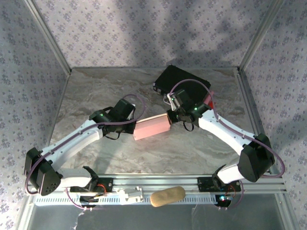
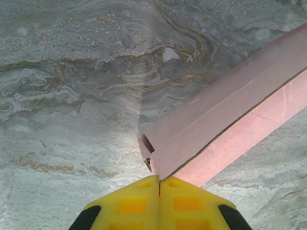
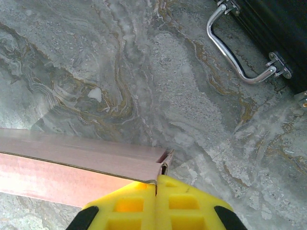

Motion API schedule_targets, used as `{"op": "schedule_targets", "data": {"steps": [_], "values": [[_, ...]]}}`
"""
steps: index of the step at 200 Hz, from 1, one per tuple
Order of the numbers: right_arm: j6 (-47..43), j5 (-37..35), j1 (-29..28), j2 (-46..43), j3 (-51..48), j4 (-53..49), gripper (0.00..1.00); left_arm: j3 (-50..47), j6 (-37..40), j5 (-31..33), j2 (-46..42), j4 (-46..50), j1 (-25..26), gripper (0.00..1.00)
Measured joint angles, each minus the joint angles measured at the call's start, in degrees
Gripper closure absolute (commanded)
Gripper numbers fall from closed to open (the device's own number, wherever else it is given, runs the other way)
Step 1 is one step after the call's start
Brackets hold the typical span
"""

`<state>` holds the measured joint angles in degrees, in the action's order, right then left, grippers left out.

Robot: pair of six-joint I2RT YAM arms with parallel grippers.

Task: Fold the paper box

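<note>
paper box [image 1: 152, 127], one; left pincer [image 2: 159, 179], right pincer [image 3: 156, 179]

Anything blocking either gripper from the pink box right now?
Nothing visible. The left gripper and right gripper are each pinched shut on an end of the paper box, one at each end. The black case lies apart from the box, farther back.

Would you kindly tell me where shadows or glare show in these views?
Top external: soft shadows cross the back wall. Left wrist: a bright patch on the table beside the paper box. Right wrist: the handle on the black case glints.
</note>
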<state>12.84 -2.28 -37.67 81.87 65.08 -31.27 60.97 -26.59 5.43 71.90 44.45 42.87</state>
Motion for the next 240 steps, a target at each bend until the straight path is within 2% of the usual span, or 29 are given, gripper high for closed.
{"op": "schedule_targets", "data": {"steps": [136,240], "values": [[2.0,-3.8,-0.9,0.2,0.0,0.2,1.0,0.3,-13.0,-1.7,1.3,-2.6,-0.6,1.0],[2.8,-5.2,-1.3,0.3,-0.5,1.4,1.0,-4.4,-15.8,-0.2,-0.6,-9.9,-1.0,1.0]]}}
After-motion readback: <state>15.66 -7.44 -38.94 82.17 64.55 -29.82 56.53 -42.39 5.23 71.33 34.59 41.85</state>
